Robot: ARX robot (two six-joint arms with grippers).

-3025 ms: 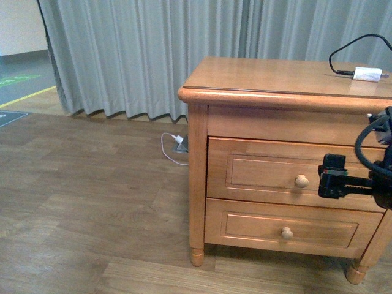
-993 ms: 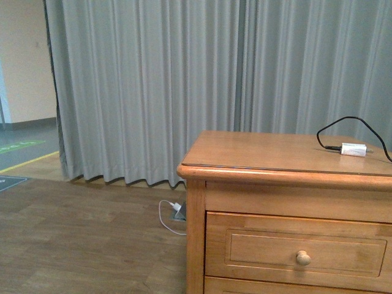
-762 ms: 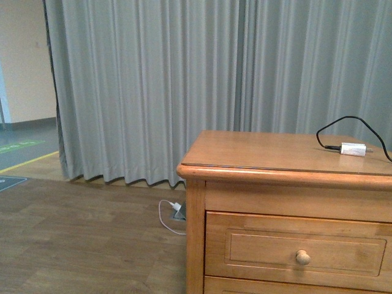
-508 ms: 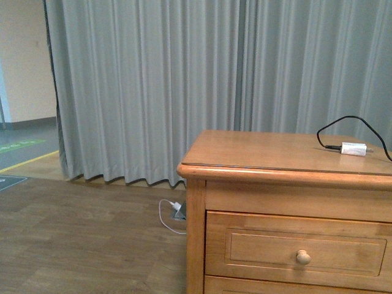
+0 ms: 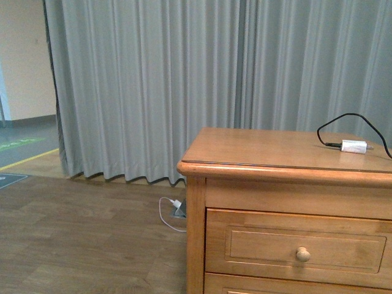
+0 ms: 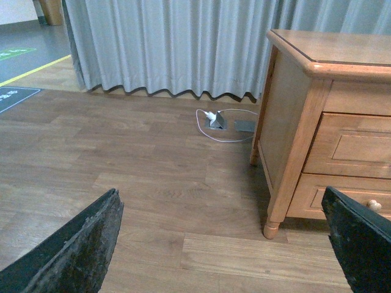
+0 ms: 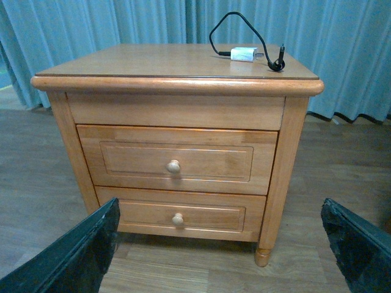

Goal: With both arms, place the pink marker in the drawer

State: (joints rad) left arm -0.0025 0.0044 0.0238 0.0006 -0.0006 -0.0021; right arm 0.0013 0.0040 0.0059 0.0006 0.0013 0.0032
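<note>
- The drawer (image 7: 176, 162) is the upper of two in a honey-coloured wooden cabinet (image 7: 177, 79); it is pushed fully in, its front flush with the cabinet face.
- In the right wrist view the drawer lies ahead of the right gripper (image 7: 220, 256) and between its two black fingers (image 7: 73, 256), well apart from both; the jaws stand wide apart and hold nothing.
- In the left wrist view the left gripper (image 6: 223, 244) also has its jaws spread wide with nothing between them; the cabinet's side and a strip of the drawer front (image 6: 351, 146) lie off towards one finger (image 6: 360, 241), not touching it.
- The drawer's long axis runs level across the cabinet front, and its face points out towards the right wrist camera.
- It has a recessed panel and one round wooden knob (image 7: 174, 166) at its middle, directly above the lower drawer (image 7: 177, 217).
- On the cabinet top, about midway between the front and back edges, lies a white charger plug (image 7: 243, 54) with a looping black cable (image 7: 244, 27).
- The pink marker shows in none of the views.
</note>
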